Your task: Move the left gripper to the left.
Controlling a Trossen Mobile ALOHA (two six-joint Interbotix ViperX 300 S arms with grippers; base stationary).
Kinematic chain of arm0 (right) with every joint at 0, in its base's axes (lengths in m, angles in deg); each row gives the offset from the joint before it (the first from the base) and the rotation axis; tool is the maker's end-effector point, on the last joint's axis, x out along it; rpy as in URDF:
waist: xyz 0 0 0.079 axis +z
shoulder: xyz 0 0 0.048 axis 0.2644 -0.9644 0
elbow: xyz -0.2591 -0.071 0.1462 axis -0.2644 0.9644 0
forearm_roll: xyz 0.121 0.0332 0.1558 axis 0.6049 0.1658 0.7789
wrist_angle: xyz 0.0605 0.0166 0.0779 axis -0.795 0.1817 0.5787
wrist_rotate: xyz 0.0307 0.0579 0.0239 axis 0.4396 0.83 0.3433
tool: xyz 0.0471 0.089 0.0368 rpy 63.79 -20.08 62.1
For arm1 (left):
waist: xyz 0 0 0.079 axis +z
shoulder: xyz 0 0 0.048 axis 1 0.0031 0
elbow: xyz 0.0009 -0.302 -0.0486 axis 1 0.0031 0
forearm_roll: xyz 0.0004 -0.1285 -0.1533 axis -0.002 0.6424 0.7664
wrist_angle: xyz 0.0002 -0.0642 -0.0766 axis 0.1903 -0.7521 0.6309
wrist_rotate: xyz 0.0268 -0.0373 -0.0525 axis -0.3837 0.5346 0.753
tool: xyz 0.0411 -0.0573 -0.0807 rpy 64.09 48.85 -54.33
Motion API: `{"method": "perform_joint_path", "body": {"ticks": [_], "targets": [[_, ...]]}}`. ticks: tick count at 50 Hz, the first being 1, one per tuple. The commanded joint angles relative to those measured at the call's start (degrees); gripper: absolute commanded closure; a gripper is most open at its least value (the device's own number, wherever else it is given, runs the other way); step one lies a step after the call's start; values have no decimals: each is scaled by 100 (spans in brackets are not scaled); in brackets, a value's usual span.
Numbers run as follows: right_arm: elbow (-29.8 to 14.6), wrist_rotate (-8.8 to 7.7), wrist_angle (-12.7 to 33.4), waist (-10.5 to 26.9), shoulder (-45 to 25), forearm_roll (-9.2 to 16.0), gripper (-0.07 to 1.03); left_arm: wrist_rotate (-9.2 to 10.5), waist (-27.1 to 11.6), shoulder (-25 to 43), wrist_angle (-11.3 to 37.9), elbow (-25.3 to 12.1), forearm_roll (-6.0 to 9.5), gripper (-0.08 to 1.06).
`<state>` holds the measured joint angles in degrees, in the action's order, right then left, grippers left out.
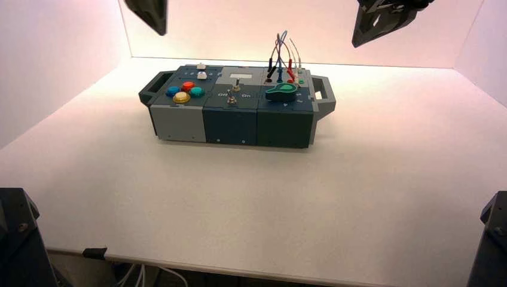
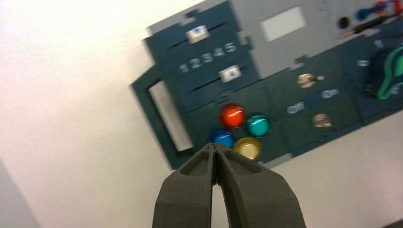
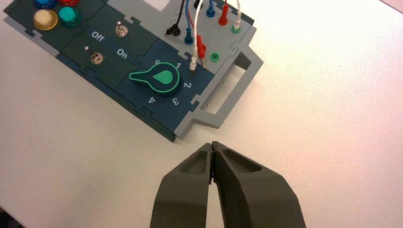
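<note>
High view: the left gripper (image 1: 147,13) and right gripper (image 1: 382,21) are cut off by the top edge. Lettering on the control box (image 1: 236,106) is mostly too small to read. Left wrist view: the green knob (image 2: 392,73) is cropped and blurred; the blue button (image 2: 222,137) is partly hidden behind the fingers (image 2: 190,190).

We see a white matte surface (image 1: 251,197) filling most of the high view, bare except at its far middle. Plain white panel walls enclose it: far wall (image 1: 257,27), left wall (image 1: 54,66), right wall (image 1: 484,54). Warm pinkish light glows brightest along the far wall's base and across the far part of the surface; the near part is greyer. We note the surface's near edge (image 1: 197,266) running left to right, with a small black clip (image 1: 94,253) on it at near left. Below that edge, white cables (image 1: 140,276) hang in a darker space.
</note>
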<state>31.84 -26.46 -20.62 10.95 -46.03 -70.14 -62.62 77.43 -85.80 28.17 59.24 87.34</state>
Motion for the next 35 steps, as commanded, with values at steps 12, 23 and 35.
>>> {"method": "perform_joint_path", "body": {"ticks": [12,23,35], "targets": [[-70,-9,-9,0,79,-9,98,-642,773,-132,-9,-202,18,100],[-70,-9,-9,0,79,-9,98,-844,1318,-105,-53,-220,114,100],[-70,-9,0,0,79,0,98,-1072,2030,26,-97,-281,510,100]]}}
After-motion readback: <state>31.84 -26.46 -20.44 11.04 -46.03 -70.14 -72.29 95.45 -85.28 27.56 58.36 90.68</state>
